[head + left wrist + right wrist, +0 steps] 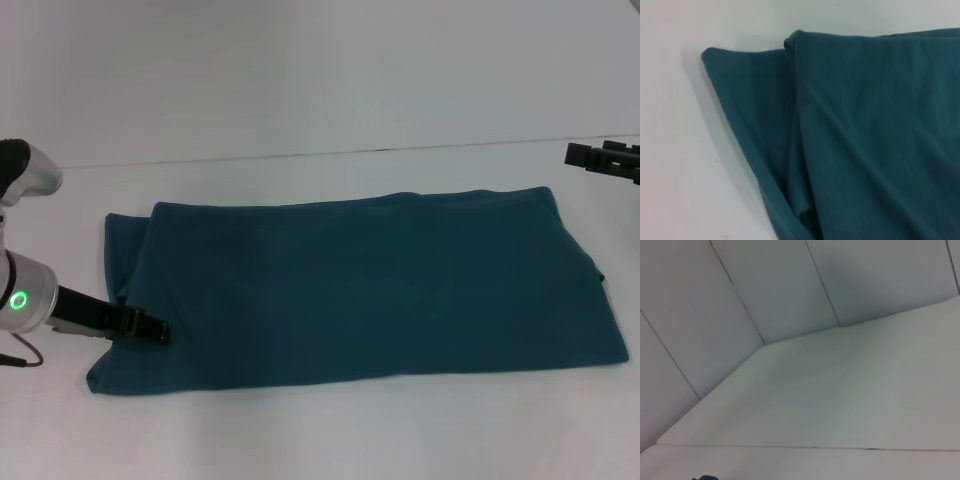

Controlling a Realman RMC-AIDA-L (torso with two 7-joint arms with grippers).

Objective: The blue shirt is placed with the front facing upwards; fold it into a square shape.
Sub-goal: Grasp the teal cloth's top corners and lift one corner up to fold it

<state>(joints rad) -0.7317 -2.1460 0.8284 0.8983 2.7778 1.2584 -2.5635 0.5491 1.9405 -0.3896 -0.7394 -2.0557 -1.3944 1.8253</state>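
The blue shirt (370, 290) lies flat on the white table (320, 430), folded into a long band running left to right, plain side up with no lettering showing. At its left end a narrower layer sticks out under the top fold. My left gripper (158, 329) rests low at that left end, on the shirt's near-left part. The left wrist view shows the shirt's (865, 140) folded left corner and overlapping layers from close up. My right gripper (572, 155) hangs raised beyond the shirt's far right corner, apart from the cloth.
The white table's far edge (330, 153) meets a pale wall. The right wrist view shows only the table surface (840, 390) and wall panels (765, 285).
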